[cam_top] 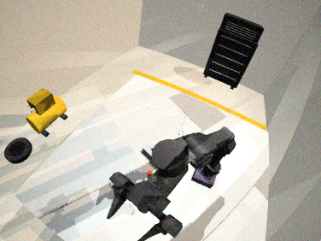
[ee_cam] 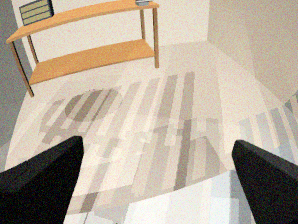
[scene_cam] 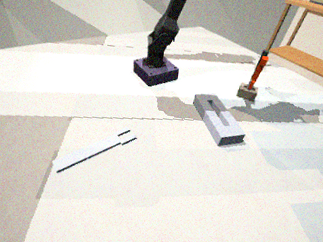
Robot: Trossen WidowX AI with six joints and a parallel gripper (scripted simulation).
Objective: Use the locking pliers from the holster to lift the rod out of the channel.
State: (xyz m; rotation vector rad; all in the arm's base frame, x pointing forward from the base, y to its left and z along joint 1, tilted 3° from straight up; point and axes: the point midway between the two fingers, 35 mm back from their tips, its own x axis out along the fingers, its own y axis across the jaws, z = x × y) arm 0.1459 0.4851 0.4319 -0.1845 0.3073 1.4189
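One air compressor (cam_top: 48,112), one tire (cam_top: 18,149), one arm (cam_top: 171,155) (scene_cam: 163,32).

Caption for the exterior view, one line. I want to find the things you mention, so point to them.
Orange-handled pliers (scene_cam: 259,71) standing in their holster (scene_cam: 247,92), behind the grey channel block (scene_cam: 225,128); robot arm (cam_top: 168,160) (scene_cam: 164,32) on its purple base (cam_top: 197,178) (scene_cam: 151,76).

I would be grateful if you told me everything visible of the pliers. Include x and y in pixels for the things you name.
The pliers (scene_cam: 259,71) look slim, with orange-red handles that have a dark tip at the top. They stand nearly upright, leaning slightly, their lower end in a small grey-brown holster (scene_cam: 247,93) beyond the channel block (scene_cam: 228,129). Their jaws cannot be made out. The end effector (cam_top: 136,218) (ee_cam: 161,147) is not holding them.
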